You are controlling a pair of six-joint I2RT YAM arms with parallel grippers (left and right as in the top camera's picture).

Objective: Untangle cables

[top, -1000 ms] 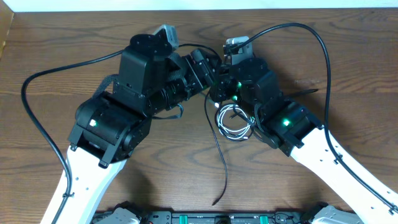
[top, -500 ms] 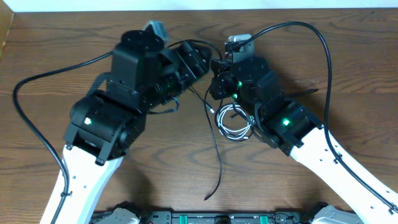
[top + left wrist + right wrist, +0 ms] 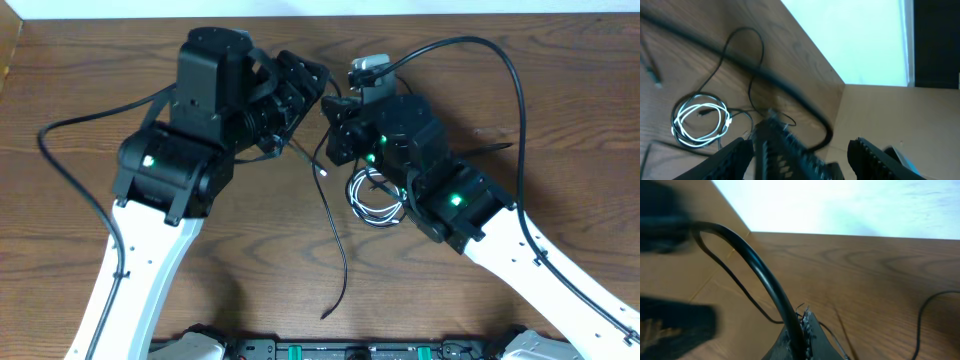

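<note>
Near the table's middle, the white cable (image 3: 375, 218) lies coiled; the left wrist view shows the coil (image 3: 675, 120) too. A long black cable (image 3: 338, 235) trails from the grippers toward the front edge. My right gripper (image 3: 338, 112) is shut on a black cable (image 3: 765, 275), which arcs up and to the left from the right gripper (image 3: 802, 319) in its wrist view. My left gripper (image 3: 310, 82) meets it tip to tip. In its wrist view the left gripper (image 3: 801, 146) is open, fingers (image 3: 735, 157) set wide around a blurred dark shape and that cable.
Thick black robot cables loop over the table from each arm, one on the left (image 3: 60, 190) and one on the right (image 3: 520, 100). A white wall edge runs along the back of the table (image 3: 560, 40). A thin black loop (image 3: 752, 37) lies beyond the coil.
My left arm has swung back and to the left, its jaws narrowing a little. The long black cable's free end has slid left. The right arm has barely moved.
</note>
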